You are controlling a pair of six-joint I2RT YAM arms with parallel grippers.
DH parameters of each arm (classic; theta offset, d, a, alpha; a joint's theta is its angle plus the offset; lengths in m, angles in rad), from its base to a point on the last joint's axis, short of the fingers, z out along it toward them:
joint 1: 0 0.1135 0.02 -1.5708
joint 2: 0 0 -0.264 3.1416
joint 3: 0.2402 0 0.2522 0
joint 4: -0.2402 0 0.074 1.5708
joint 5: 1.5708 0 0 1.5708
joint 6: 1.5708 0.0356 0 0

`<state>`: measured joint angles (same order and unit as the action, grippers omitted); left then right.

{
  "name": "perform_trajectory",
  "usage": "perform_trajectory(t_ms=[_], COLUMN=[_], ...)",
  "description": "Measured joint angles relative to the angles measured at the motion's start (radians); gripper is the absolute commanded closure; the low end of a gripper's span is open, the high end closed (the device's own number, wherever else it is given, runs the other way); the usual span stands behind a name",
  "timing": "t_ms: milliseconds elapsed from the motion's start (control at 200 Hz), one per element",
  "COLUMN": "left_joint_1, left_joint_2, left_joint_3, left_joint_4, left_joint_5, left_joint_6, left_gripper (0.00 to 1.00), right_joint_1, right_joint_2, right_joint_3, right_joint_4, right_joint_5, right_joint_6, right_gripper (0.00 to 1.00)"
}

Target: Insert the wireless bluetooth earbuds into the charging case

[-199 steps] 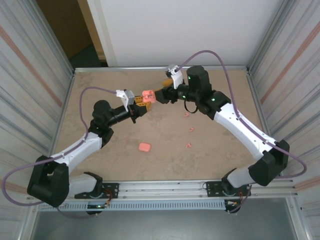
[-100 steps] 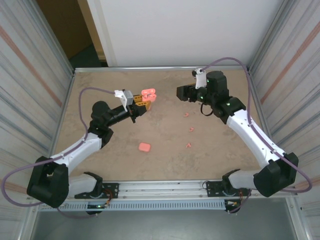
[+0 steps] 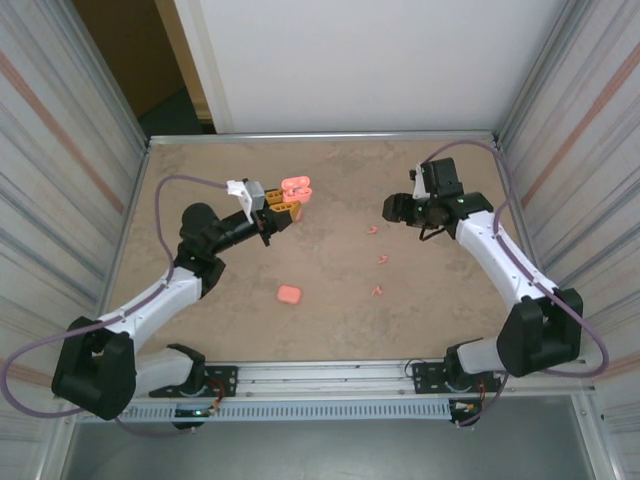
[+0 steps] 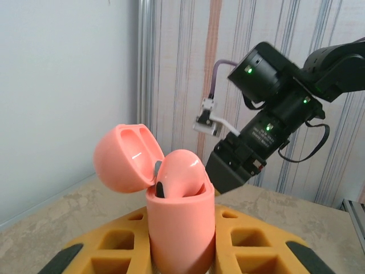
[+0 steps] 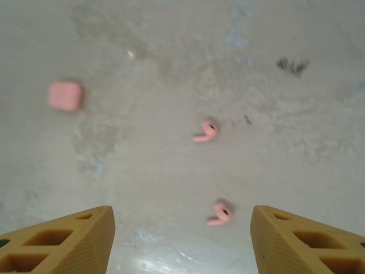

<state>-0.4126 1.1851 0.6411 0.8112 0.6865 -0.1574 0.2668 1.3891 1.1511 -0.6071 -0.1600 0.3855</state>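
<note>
Two pink cases are in view. The left gripper [image 3: 287, 209] is closed on the lower body of the open charging case [image 3: 297, 188] and holds it upright above the far middle of the tabletop [image 3: 200, 170]. In the left wrist view the case's lid [image 4: 124, 157] is tipped back on its hinge, and a rounded pink shape with a dark spot sits in the mouth of the case; whether that is a seated earbud cannot be told. The closed case [image 3: 289, 294] lies flat on the tabletop nearer the arm bases. Three loose earbuds [image 3: 372, 229] lie in a rough line to the right of centre, well apart from both cases, the other two at [image 3: 382, 260] and [image 3: 377, 291]. The right gripper [image 3: 391, 208] hangs above the tabletop just beyond the farthest earbud, its yellow fingers [image 5: 64, 242] spread wide with nothing between them; its wrist view looks down on two of the earbuds and the closed case.
</note>
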Motion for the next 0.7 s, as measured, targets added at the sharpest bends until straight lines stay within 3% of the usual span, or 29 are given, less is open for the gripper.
perform_trajectory(t_ms=[702], left_joint_1=[0.000], left_joint_2=[-0.061], left_joint_3=[0.000], left_joint_4=[-0.084], left_joint_5=[-0.002], left_joint_6=[0.041], left_gripper=[1.00], right_joint_1=[0.126], right_joint_2=[0.339], right_joint_3=[0.025], right_joint_4=[-0.113], right_joint_5=[0.115], right_joint_6=[-0.023], right_gripper=[0.40])
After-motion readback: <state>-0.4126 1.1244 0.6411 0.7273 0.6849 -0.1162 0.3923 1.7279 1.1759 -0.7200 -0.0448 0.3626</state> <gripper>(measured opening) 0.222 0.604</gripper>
